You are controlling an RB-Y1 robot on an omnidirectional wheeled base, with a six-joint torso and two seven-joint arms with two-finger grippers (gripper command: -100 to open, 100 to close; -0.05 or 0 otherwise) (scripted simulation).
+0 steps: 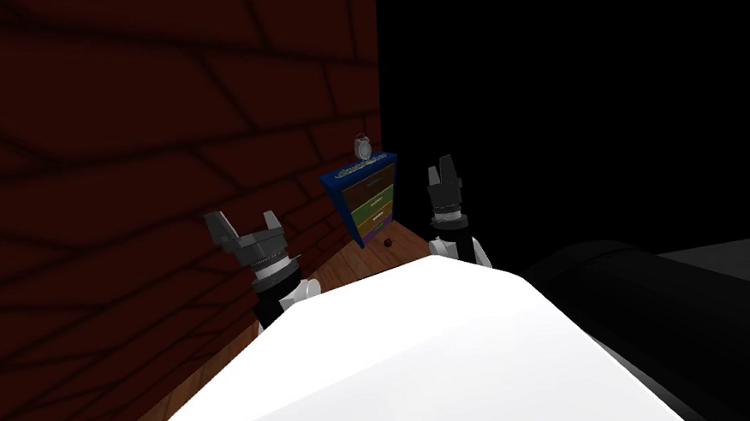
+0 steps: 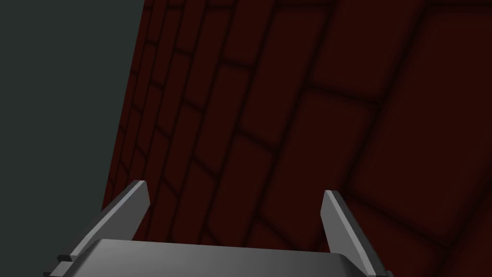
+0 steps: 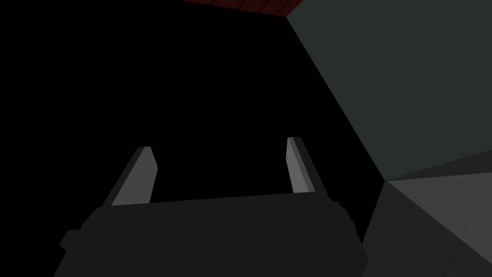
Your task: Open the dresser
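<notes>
A dark red brick wall runs along the left side, meeting a brown wooden floor. The left gripper is raised in front of this wall, and in the left wrist view its two light grey fingers stand wide apart with nothing between them, the bricks beyond. Further right, well ahead of both arms, a small dresser with a dark blue frame and drawer fronts in stacked bands of different colours stands on the floor against the far end of the brick wall. A round grey alarm clock sits on its top. A small dark red ball lies on the floor just in front of its base. The right gripper points upward beside the dresser in the picture, yet apart from it; its fingers are also spread wide and empty. A black area lies to the right.
</notes>
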